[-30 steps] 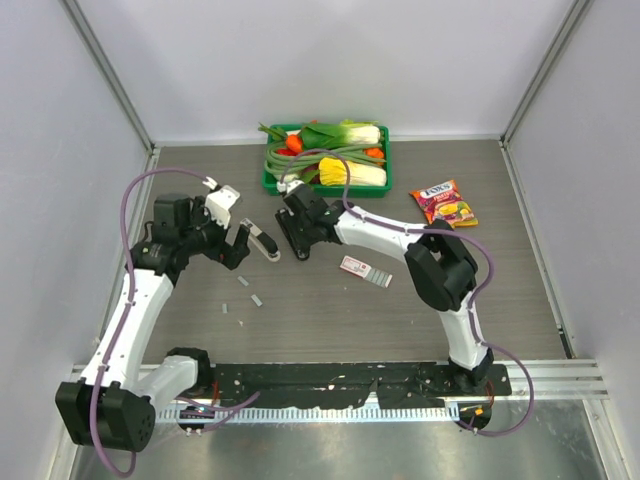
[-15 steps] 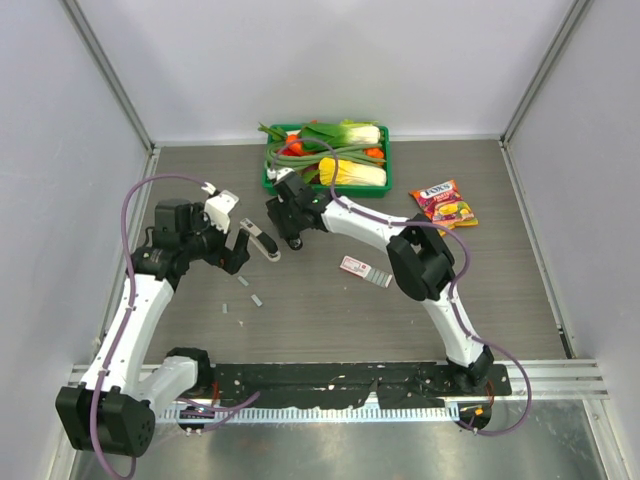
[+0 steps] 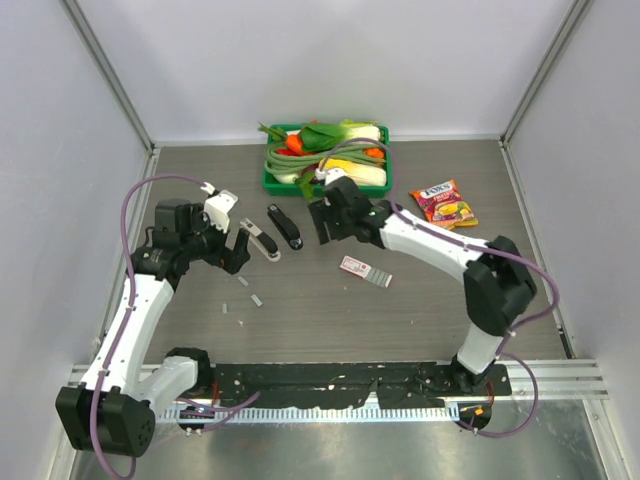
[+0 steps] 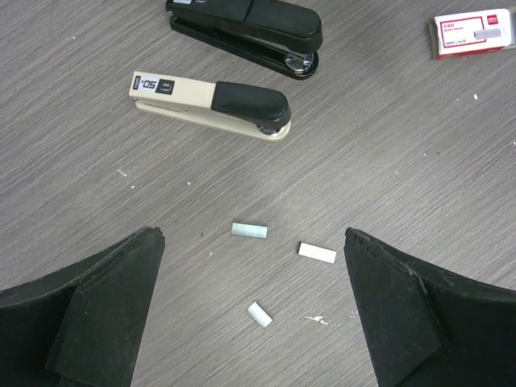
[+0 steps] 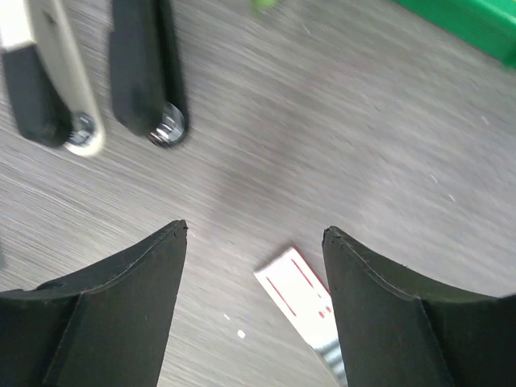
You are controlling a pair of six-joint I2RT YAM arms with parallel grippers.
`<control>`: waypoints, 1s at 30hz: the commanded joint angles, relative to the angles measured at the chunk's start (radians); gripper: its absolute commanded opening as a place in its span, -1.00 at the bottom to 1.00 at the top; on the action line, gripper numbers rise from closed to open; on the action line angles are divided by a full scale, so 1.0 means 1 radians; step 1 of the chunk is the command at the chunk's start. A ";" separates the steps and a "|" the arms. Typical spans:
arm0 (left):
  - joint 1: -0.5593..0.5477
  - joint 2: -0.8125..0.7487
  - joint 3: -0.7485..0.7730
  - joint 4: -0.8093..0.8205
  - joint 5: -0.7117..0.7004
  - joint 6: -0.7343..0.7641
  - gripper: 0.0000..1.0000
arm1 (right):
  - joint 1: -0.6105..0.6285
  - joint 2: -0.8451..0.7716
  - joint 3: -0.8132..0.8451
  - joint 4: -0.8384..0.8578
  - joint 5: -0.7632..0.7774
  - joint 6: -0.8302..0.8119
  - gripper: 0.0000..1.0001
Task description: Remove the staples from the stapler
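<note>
A grey wood-grain table (image 3: 330,320) stands between plain white walls, with the two arms fixed at its near edge.

The left gripper (image 3: 238,250) hangs well above the table with its fingers (image 4: 105,314) spread wide and nothing between them. Under the gap between them lie the staples (image 4: 249,230), three short grey pieces, loose on the table and a little apart from each other. Just ahead of them, beyond the fingertips, lies the stapler (image 4: 211,105), white with a black upper part, flat on the table and touching neither gripper. The black stapler (image 4: 246,32) lies just behind it, almost parallel, near but not touching. Far ahead and to the right of this gripper is a small pink-and-white box (image 4: 472,34).

The right gripper (image 3: 322,232) is also released: its fingers (image 5: 113,314) stand wide apart and hold nothing. Its wrist picture is a little blurred. Ahead of its left finger I see the ends of both staplers, side by side. The box lies on the table under the gap between its fingers, closer to the right one. Ahead and to its right is the corner of a green tray (image 5: 476,20) that holds vegetables. Just behind this arm's forearm lies a candy bag (image 3: 443,203)
</note>
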 commanded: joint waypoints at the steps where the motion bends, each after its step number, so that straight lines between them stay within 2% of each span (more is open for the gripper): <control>1: 0.004 -0.019 0.000 0.004 0.012 -0.023 1.00 | -0.023 -0.122 -0.194 0.069 0.060 -0.012 0.47; 5: 0.004 -0.010 0.008 0.002 0.020 -0.033 0.99 | -0.052 -0.145 -0.266 0.081 0.069 0.022 0.45; 9: 0.004 -0.020 0.005 -0.001 0.023 -0.038 1.00 | -0.108 -0.140 -0.308 0.120 0.022 0.057 0.30; 18: 0.004 -0.022 -0.004 -0.004 0.011 -0.026 1.00 | -0.122 -0.073 -0.339 0.183 -0.058 0.074 0.27; 21: 0.004 -0.020 -0.007 0.001 0.009 -0.026 1.00 | -0.125 -0.064 -0.355 0.199 -0.045 0.099 0.14; 22: 0.004 -0.019 -0.009 0.004 0.009 -0.026 0.99 | -0.128 -0.062 -0.359 0.209 -0.046 0.120 0.01; 25: 0.004 -0.019 -0.015 0.004 0.006 -0.021 1.00 | -0.131 -0.060 -0.369 0.222 -0.051 0.148 -0.17; 30: 0.004 -0.023 -0.027 0.010 0.002 -0.015 1.00 | -0.132 -0.056 -0.385 0.229 -0.052 0.169 -0.28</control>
